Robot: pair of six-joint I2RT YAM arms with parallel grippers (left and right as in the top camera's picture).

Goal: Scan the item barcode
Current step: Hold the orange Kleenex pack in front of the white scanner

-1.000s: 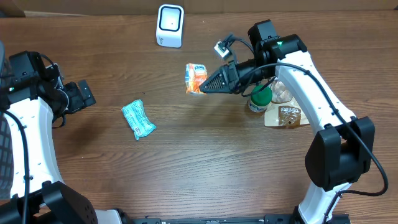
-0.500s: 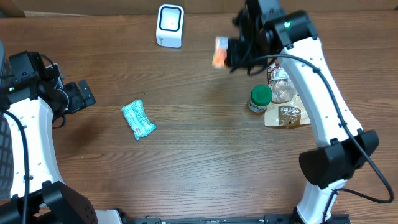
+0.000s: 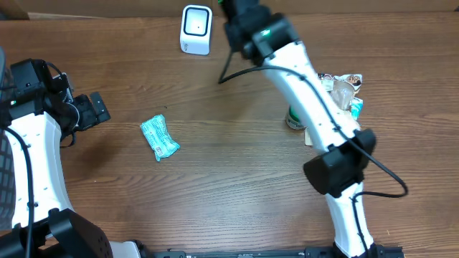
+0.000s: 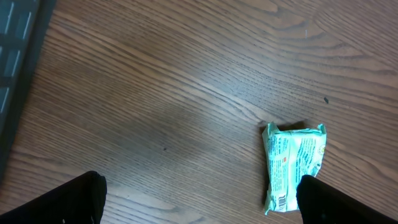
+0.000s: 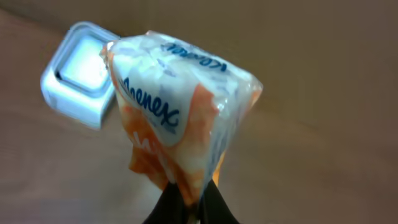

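Your right gripper, clamped on the orange-and-white plastic tissue packet, has swung from mid-table up to the white box-shaped scanner. I judge the scan is now near.

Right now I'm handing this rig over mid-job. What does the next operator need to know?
Left end effector: open, empty, at the table's left side.
Right end effector: shut on the Kleenex pack, held in the air close to the scanner.
Teal pack: lying on the table, not held.
Done: Kleenex pack lifted and at the scanner.
Left: turn its barcode to the scanner. No barcode shows, and I cannot tell whether it has scanned.
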